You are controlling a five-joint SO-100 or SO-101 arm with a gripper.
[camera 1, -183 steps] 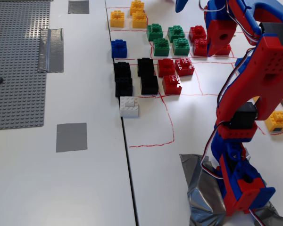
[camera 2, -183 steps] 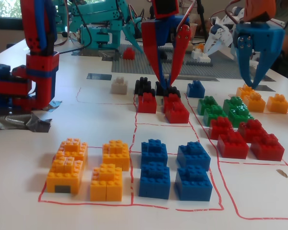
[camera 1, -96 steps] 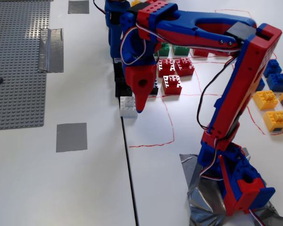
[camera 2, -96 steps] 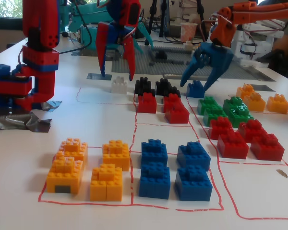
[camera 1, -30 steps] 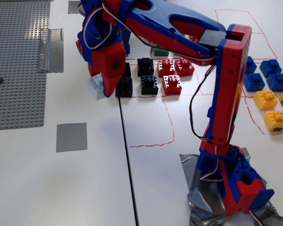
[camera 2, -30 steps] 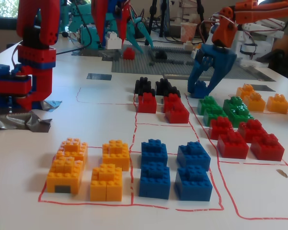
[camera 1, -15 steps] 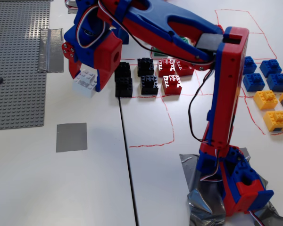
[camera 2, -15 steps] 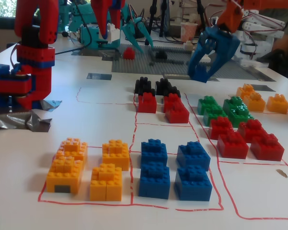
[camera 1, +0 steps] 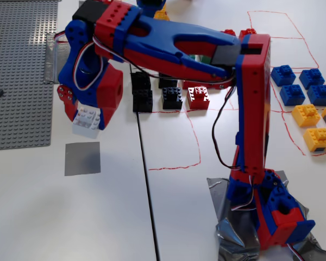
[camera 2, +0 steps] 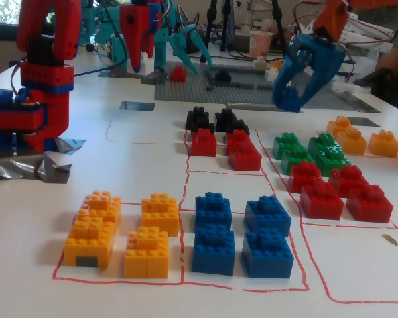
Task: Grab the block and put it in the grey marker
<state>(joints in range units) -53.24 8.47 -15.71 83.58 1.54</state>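
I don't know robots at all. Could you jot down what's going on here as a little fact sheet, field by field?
Arm: one red and blue arm, base taped to the white table
Gripper: shut on the white block, held in the air
White block position: just above the grey marker, not yet on it
Grey marker: flat grey square, bare
Other bricks: black bricks, red brick, blue bricks, yellow bricks sorted inside red-lined boxes
Left edge: grey studded baseplate
Second arm: a blue gripper hovers over the bricks

The block (camera 1: 87, 119) in the gripper (camera 1: 86, 120) (off the table), just above the grey marker (camera 1: 82, 158).
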